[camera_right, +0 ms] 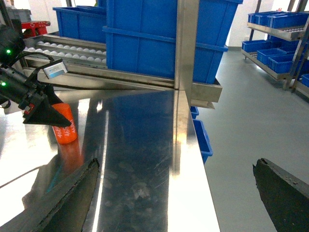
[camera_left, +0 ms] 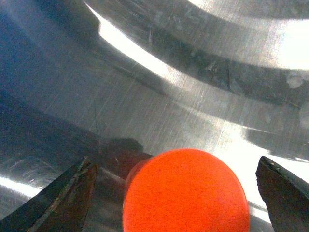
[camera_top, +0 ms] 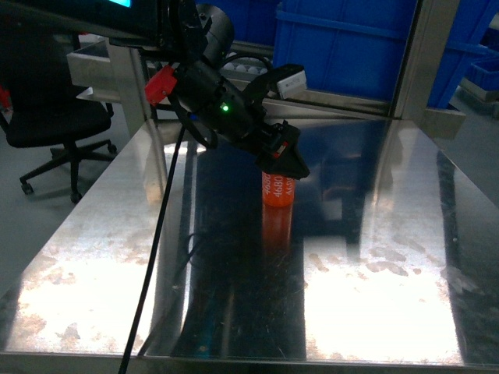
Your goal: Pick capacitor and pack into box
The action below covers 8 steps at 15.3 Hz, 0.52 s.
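An orange cylindrical capacitor (camera_top: 278, 191) with white print stands upright near the middle of the steel table (camera_top: 390, 257). My left gripper (camera_top: 284, 160) hovers right over its top. In the left wrist view the capacitor's round orange top (camera_left: 186, 191) lies between the two dark fingers, a gap showing on each side; the left gripper (camera_left: 175, 164) is open. The right wrist view shows the capacitor (camera_right: 65, 128) and left gripper (camera_right: 41, 113) far left. My right gripper (camera_right: 176, 163) is open and empty above the table's right edge. The box is out of view.
Large blue bins (camera_top: 351, 47) stand behind the table on a roller rack (camera_right: 72, 50). A black office chair (camera_top: 54, 117) is off to the left. A black cable (camera_top: 156, 257) hangs across the table's left half. Grey floor lies beyond the right edge (camera_right: 193, 159).
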Available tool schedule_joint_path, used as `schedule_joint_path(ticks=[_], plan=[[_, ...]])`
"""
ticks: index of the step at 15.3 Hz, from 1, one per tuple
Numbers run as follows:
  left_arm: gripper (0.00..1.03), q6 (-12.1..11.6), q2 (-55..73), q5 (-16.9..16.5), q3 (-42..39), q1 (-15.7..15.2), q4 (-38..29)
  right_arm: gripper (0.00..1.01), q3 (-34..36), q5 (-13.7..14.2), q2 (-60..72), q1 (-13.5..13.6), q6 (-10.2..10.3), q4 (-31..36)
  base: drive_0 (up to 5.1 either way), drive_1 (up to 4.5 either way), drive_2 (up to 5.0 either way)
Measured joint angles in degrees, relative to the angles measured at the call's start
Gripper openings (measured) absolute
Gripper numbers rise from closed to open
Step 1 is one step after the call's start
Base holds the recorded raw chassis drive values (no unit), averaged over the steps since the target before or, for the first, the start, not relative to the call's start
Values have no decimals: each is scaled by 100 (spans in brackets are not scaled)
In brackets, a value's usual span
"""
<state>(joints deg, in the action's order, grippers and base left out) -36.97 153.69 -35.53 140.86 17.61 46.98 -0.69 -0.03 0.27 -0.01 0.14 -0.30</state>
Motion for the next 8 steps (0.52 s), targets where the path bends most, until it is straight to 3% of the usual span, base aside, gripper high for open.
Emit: schedule_joint_path(ticks=[4, 5, 8], plan=[[98, -57, 186, 46, 293, 26, 94, 98, 0, 2, 0, 0, 2, 0, 0, 0, 0], [90, -59, 186, 55, 297, 26, 76, 98, 0, 2, 0, 0, 0, 0, 0, 0, 0], [52, -57, 186, 61, 304, 26, -48, 98, 0, 2, 0, 0, 0, 0, 0, 0, 0]])
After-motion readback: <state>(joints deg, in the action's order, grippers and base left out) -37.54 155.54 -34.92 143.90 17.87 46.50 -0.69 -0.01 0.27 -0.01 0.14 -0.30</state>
